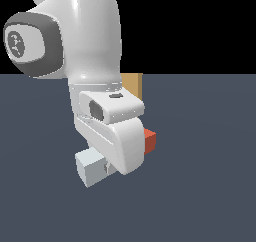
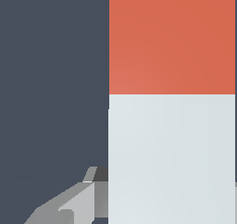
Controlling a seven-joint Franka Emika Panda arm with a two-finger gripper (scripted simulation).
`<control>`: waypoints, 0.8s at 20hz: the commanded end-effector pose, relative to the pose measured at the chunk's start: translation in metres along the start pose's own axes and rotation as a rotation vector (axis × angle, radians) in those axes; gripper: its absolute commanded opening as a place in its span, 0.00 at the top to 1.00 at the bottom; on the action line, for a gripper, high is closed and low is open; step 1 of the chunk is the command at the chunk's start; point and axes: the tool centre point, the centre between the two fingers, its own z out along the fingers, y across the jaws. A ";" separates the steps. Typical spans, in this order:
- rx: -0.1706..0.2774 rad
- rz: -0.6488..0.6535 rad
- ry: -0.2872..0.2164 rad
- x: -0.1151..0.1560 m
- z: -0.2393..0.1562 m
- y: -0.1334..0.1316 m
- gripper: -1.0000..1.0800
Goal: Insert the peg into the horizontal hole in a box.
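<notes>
The peg (image 1: 90, 167) lies under the arm's hand, its pale grey-white end towards the camera and its red-orange end (image 1: 150, 140) poking out on the exterior view's right. In the wrist view the peg (image 2: 171, 149) fills much of the picture, red part (image 2: 171, 40) beyond the pale part. My gripper (image 1: 107, 166) straddles the pale part; one finger (image 2: 78, 204) lies flush against the peg's side, so it looks shut on the peg. Only a corner of the tan box (image 1: 134, 85) shows behind the arm. Its hole is hidden.
The large white arm (image 1: 90, 31) blocks the middle of the exterior view. A dark grey-blue floor (image 1: 210, 176) runs all around the peg and the box.
</notes>
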 end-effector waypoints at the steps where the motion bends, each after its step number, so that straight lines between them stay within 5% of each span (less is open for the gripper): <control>1: 0.000 0.000 0.000 0.000 0.001 0.000 1.00; 10: 0.000 -0.008 0.000 0.002 -0.001 -0.001 1.00; 16: -0.001 -0.129 0.000 0.028 -0.009 -0.018 1.00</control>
